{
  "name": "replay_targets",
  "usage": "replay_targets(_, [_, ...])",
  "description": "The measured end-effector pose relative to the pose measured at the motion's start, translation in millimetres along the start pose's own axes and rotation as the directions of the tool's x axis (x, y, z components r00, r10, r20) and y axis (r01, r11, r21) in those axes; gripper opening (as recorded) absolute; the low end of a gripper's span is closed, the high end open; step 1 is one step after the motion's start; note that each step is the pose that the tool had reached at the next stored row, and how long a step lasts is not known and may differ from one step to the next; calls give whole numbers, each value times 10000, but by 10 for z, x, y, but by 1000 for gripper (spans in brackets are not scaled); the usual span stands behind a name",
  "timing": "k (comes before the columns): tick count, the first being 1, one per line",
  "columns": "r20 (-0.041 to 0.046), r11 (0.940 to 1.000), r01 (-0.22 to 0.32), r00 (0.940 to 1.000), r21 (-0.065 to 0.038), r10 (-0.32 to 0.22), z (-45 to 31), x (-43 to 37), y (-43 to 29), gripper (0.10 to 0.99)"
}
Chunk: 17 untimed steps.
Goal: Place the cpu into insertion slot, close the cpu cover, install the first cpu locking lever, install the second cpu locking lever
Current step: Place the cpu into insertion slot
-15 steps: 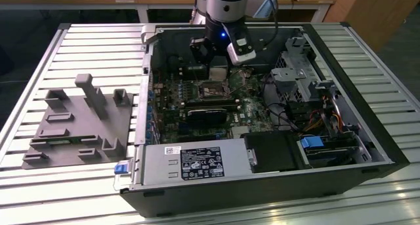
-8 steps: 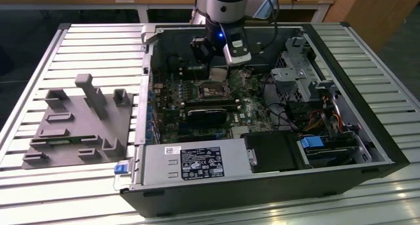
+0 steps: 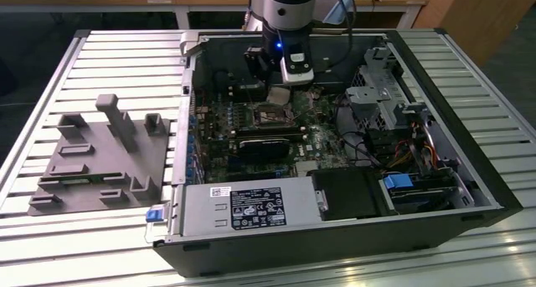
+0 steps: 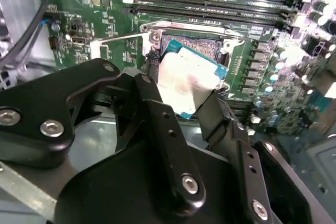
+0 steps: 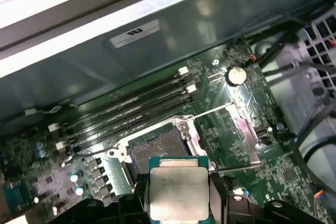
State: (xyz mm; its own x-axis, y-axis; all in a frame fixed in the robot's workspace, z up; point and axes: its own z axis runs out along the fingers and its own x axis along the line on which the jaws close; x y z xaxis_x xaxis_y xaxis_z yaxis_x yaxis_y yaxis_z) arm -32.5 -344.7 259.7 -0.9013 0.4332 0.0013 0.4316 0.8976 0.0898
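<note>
I am in the first step, placing the chip: my gripper (image 5: pixel 177 205) pinches the chip (image 5: pixel 177 186) by two opposite edges and holds it just above the socket (image 5: pixel 155 150), apart from it as far as I can judge. The dark middle of the socket is bare, and the cover (image 5: pixel 247 136) seems folded back beside it, so nothing is closed yet. In my judgement this step asks that the chip is level and square with the socket rim, corners matched, because I expect the pins bend easily
</note>
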Motion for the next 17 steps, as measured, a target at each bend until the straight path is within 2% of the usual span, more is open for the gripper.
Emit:
replay_targets(4, [60, 9978, -665, 9978, -3, 665, 6, 0, -1, 541])
replay_targets(9, [135, 9887, -1497, 9886, -13, 1497, 10, 0, -1, 541])
replay_targets(12, [179, 9801, -1983, 9800, -21, 1983, 13, 0, -1, 541])
replay_targets(17, [254, 9591, -2830, 9588, -40, 2831, 22, 0, -2, 541])
